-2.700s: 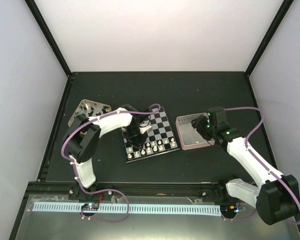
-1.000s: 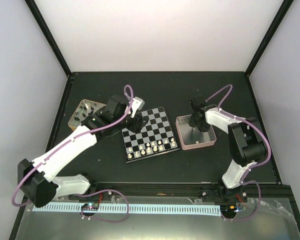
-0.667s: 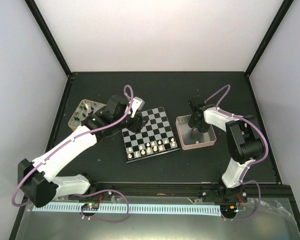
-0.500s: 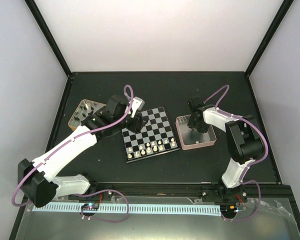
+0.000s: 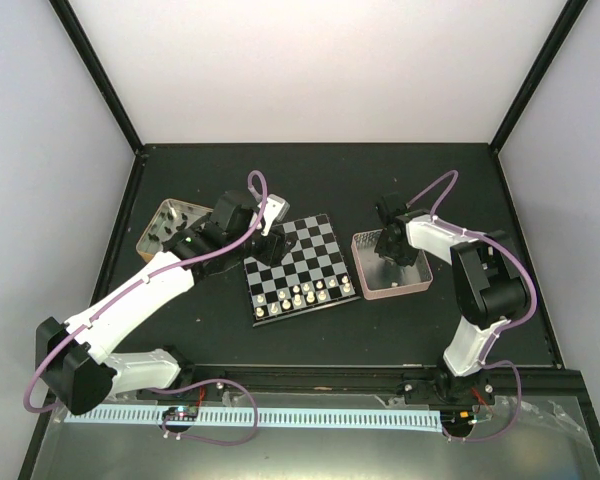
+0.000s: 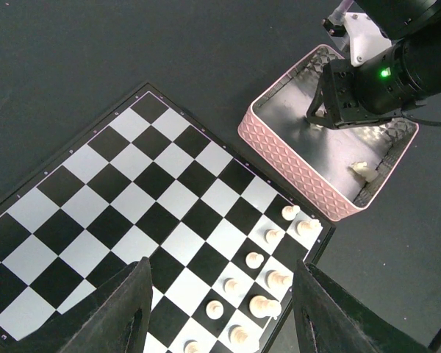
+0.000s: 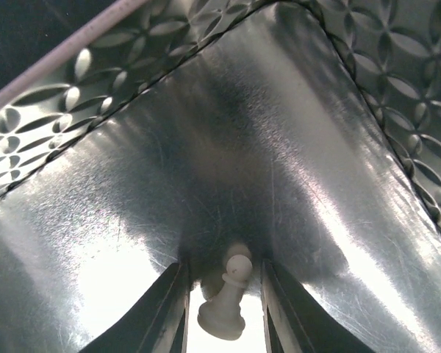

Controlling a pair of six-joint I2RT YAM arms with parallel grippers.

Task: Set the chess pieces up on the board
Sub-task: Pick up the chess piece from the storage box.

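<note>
Chess pieces (image 5: pixel 298 294): white ones lined along board (image 5: pixel 315 250) near edge. Our left gripper (image 6: pixel 220 301) hovers above board, fingers (image 6: pixel 121 312) wide, empty, waiting. Farther, our right gripper (image 7: pixel 224 294) down in pink tray (image 6: pixel 294 158), fingers (image 7: pixel 167 309) straddling white pawn (image 7: pixel 222 301) for pickup, slim gaps, not yet clamped.

The board (image 6: pixel 132 191) is chequered in glossy black and pale grey squares inside a dark rim, and the pieces (image 6: pixel 255 259) on it are cream. The tray (image 6: pixel 287 158) is pink outside with a raised diamond pattern and silvery within, its inner walls stamped with overlapping petal shapes; the pawn (image 7: pixel 224 305) in it is cream. The arms (image 5: pixel 130 295) are white with black joints and purple cables (image 5: pixel 250 185), the table (image 5: pixel 310 180) is black, and the tin (image 5: pixel 152 222) has a gold rim.
</note>
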